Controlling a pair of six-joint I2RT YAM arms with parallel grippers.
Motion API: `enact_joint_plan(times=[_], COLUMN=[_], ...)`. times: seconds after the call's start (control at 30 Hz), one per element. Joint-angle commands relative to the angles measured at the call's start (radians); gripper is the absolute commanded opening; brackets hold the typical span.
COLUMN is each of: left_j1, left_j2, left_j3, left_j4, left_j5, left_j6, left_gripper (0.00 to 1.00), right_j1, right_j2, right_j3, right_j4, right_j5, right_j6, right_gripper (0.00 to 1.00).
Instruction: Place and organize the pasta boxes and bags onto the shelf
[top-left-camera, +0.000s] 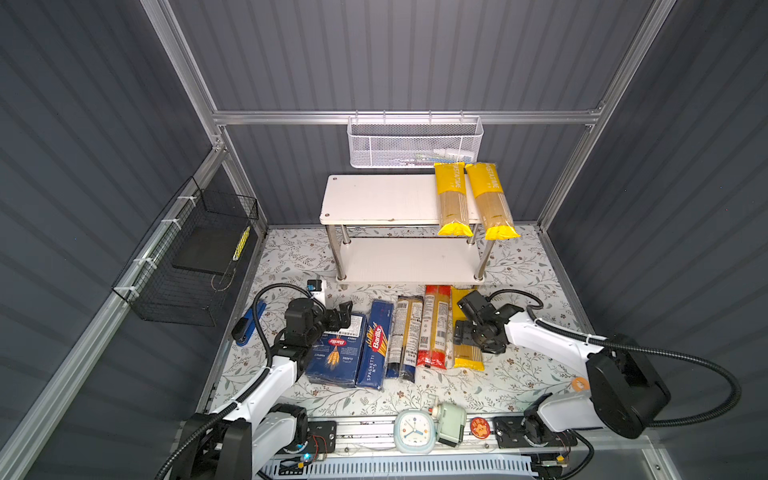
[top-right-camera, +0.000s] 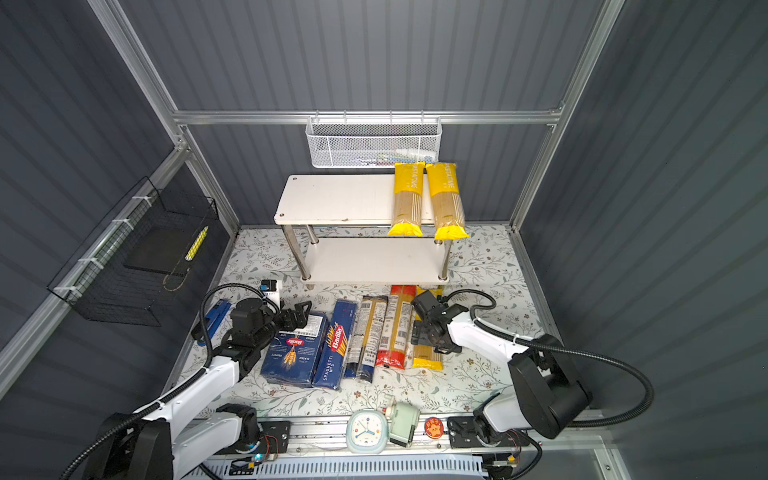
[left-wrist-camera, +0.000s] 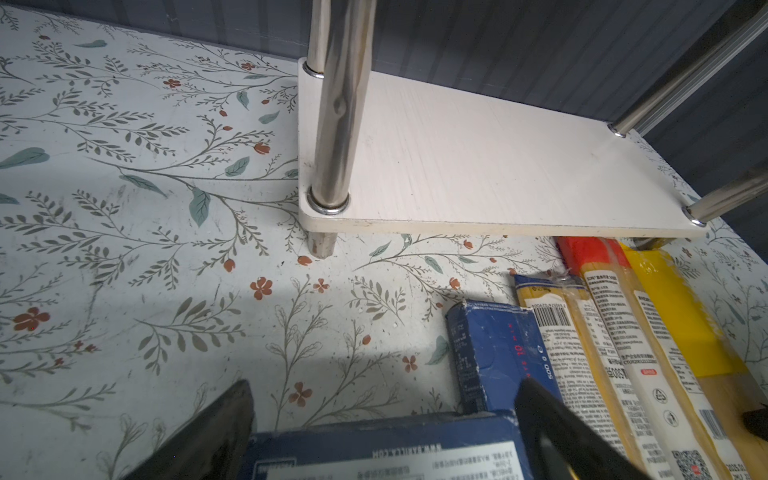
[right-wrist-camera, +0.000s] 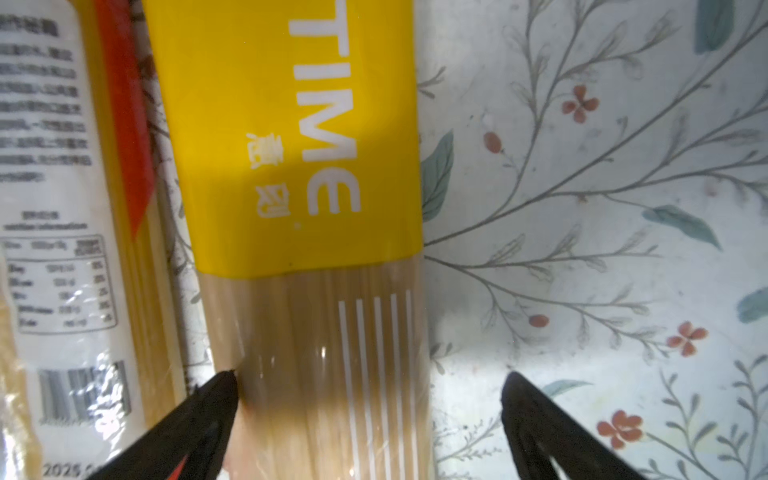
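Our right gripper gapes wide over the slim yellow PASTATIME spaghetti bag.
It lies rightmost on the floral table, near the white two-tier shelf; closing, we may snag the clear red-ended bag beside it.

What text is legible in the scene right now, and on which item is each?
"Barilla", "PERFECT", "CLASSIC": wide flat dark blue carton.
"Barilla", "SPAGHETTI N°5": long narrow dark blue carton.
"PASTATIME": two yellow spaghetti bags on top of the white shelf.
"TIME": third yellow bag, in the right wrist view.
Fine print on the two clear packs: too blurred.
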Motion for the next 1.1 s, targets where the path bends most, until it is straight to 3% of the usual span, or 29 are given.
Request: enact_joint_plan(times=[0.0, 0.17, 0.73, 1.07], left_j1=[-0.004, -0.004, -0.004, -0.004], left_j2=[0.002, 0.0, -0.012, -0.012], left_j3=[0.011, 0.013, 0.014, 0.013], left_j4=[0.009, 0.006, -0.003, -0.004], left_j5=[0.016, 0.016, 0.016, 0.01], left_j6=[-0.004, -0.005, -0.006, -0.003], left_gripper=[0.99, 0.99, 0.99, 0.99], right_j1=[-0.004, -0.003, -0.003, -0.005], right_j2=[-0.062, -0.1, 0.092, 0.124], right_j3=[-0.014, 0.006, 0.092, 0.088], right_j4=[0.002, -0.007, -0.007, 0.043], right_j5=[-0.059, -0.048, 0.002, 0.002], right_j6=[-0.059, -0.085, -0.092, -0.103], right_gripper=[0.99, 0.99, 0.99, 0.99])
